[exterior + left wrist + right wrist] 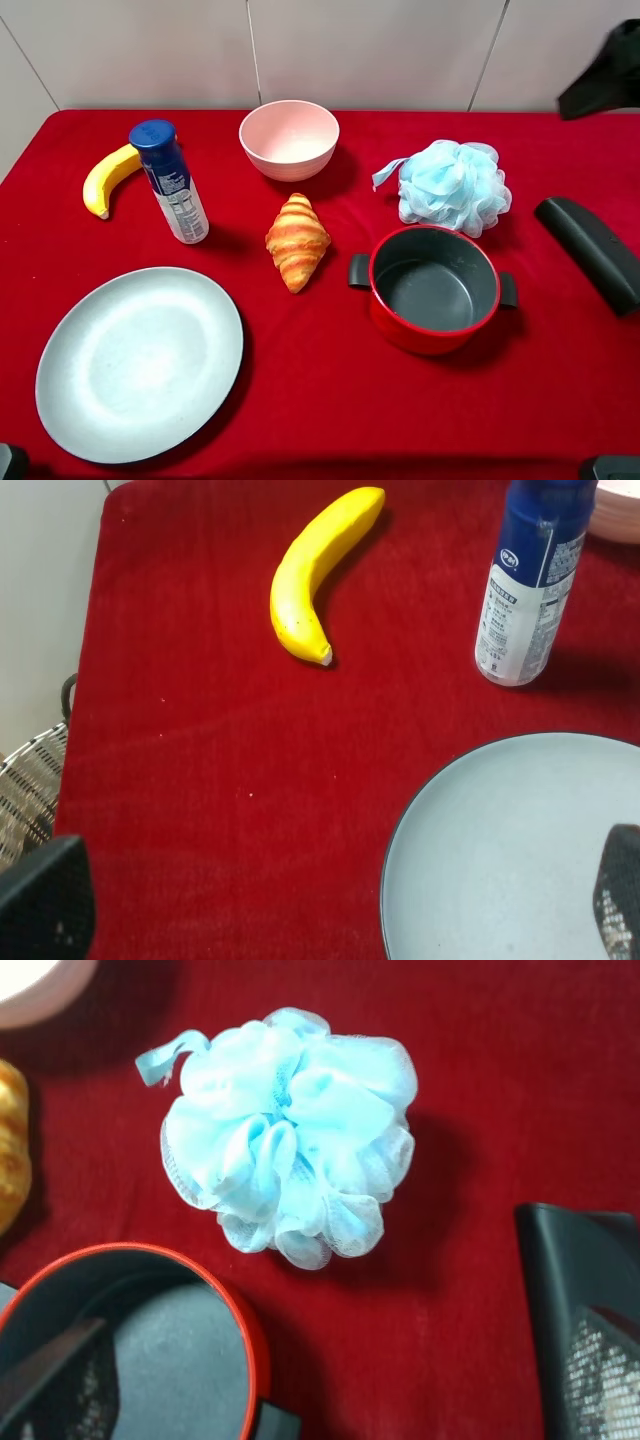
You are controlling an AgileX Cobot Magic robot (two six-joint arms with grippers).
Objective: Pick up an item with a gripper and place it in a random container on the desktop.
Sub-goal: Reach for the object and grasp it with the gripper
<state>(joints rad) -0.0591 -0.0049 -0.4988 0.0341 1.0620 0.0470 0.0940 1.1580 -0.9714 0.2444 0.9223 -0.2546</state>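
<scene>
The light-blue mesh pouf with its ribbon loop lies on the red cloth at the back right, just behind the red pot. It fills the middle of the right wrist view. The pale grey-blue plate lies flat at the front left and holds nothing; its rim shows in the left wrist view. My right gripper is open and empty, short of the pouf and above the pot's edge. My left gripper is open and empty by the plate's rim. Black tips show at the front corners of the high view.
A red pot stands in front of the pouf. A black curved bar lies to its right. A croissant, a pink bowl, a blue spray bottle and a banana stand further left.
</scene>
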